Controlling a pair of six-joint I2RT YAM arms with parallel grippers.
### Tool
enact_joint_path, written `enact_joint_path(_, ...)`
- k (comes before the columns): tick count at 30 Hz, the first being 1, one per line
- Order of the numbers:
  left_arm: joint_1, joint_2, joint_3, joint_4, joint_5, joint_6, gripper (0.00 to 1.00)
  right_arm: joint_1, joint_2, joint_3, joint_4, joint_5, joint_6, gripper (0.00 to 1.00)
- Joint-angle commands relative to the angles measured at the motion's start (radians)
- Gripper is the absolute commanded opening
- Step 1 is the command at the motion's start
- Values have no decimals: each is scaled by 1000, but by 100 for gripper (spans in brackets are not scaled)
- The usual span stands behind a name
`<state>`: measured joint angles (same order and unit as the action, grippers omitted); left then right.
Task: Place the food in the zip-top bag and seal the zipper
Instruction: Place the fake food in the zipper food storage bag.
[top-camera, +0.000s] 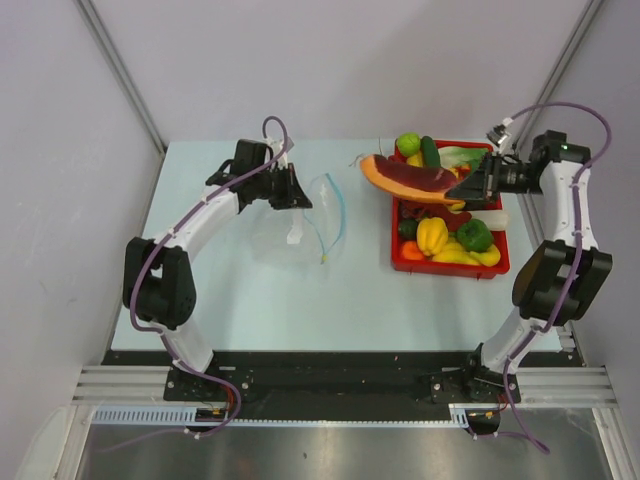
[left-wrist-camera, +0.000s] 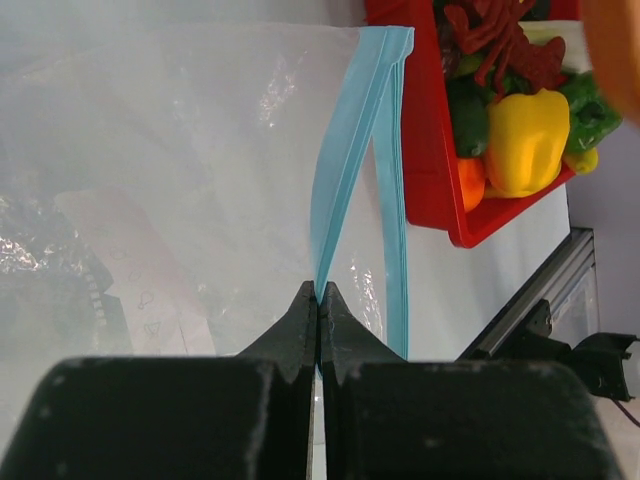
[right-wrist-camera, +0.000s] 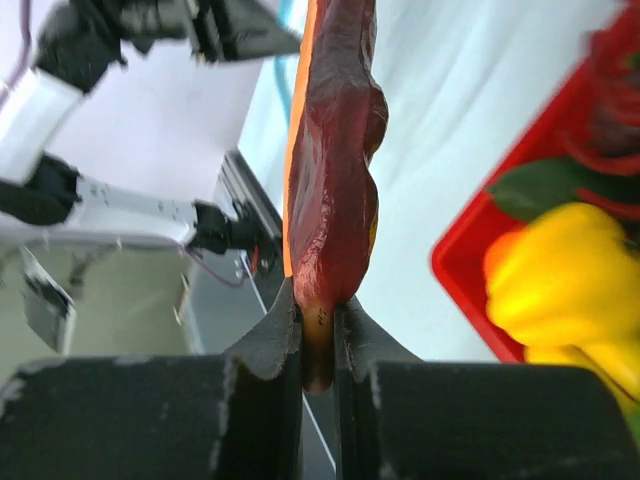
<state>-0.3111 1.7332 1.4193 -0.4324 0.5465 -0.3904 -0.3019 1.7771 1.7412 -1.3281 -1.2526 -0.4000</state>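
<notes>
The clear zip-top bag (top-camera: 290, 232) lies on the table left of centre, its light blue zipper (top-camera: 337, 212) facing the tray. My left gripper (top-camera: 300, 200) is shut on one lip of the zipper; the wrist view shows the jaws (left-wrist-camera: 318, 295) pinching the blue strip (left-wrist-camera: 345, 160), with the other lip apart and the mouth open. My right gripper (top-camera: 465, 190) is shut on a flat dark red food slice with an orange rind (top-camera: 405, 178), held over the tray's left edge and pointing at the bag. It also shows in the right wrist view (right-wrist-camera: 335, 150).
The red tray (top-camera: 450, 270) at the right holds more food: a yellow pepper (top-camera: 432, 235), a green pepper (top-camera: 474, 235), a green round fruit (top-camera: 408, 144) and a cucumber (top-camera: 430, 152). White walls stand behind and to the left.
</notes>
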Motion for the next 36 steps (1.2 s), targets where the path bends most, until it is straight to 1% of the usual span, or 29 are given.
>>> enact_joint_path(1, 6, -49, 30, 44, -36, -39, 0, 162, -113, 11, -74, 70, 44, 0)
enact_joint_path(2, 6, -47, 33, 47, -36, -44, 0, 184, -128, -2, 3, 100, 84, 0)
enact_joint_path(4, 4, -50, 38, 53, -28, -59, 0, 246, -172, -46, 91, 128, 156, 0)
enact_joint_path(5, 4, -53, 40, 58, -26, -65, 0, 266, -185, -64, 184, 169, 240, 0)
enact_joint_path(8, 0, -69, 38, 63, -25, -80, 0, 342, -196, -97, 272, 229, 320, 0)
enact_joint_path(12, -10, -92, 20, 84, -34, -103, 0, 408, -174, -124, 337, 303, 392, 0)
enact_joint_path(15, -10, -107, 10, 93, -40, -117, 0, 419, -166, -131, 369, 328, 395, 0)
enact_joint_path(18, -11, -119, -3, 112, -27, -131, 0, 420, -169, -135, 397, 347, 452, 0)
enact_joint_path(22, -19, -121, -10, 124, -20, -140, 0, 454, -188, -157, 556, 435, 547, 0)
enact_joint_path(23, -20, -121, -8, 127, -25, -142, 0, 463, -180, -141, 570, 452, 555, 0)
enact_joint_path(24, -22, -120, -6, 124, -28, -143, 0, 483, -174, -126, 572, 482, 561, 0)
enact_joint_path(26, -22, -116, 1, 124, -34, -148, 0, 492, -159, -102, 566, 490, 570, 0)
enact_joint_path(28, -23, -115, 10, 115, -55, -151, 0, 498, -150, -65, 540, 531, 560, 0)
enact_joint_path(31, -25, -119, 7, 127, -50, -160, 0, 492, -160, -49, 533, 533, 563, 0)
enact_joint_path(32, -31, -118, 0, 142, -40, -177, 0, 497, -166, -58, 559, 521, 585, 0)
enact_joint_path(34, -39, -112, -20, 190, 12, -215, 0, 515, -189, -106, 667, 490, 611, 0)
enact_joint_path(35, -40, -107, -22, 205, 27, -231, 0, 530, -185, -115, 700, 486, 606, 0)
enact_joint_path(36, -43, -98, -20, 208, 49, -240, 0, 547, -159, -91, 705, 490, 593, 0)
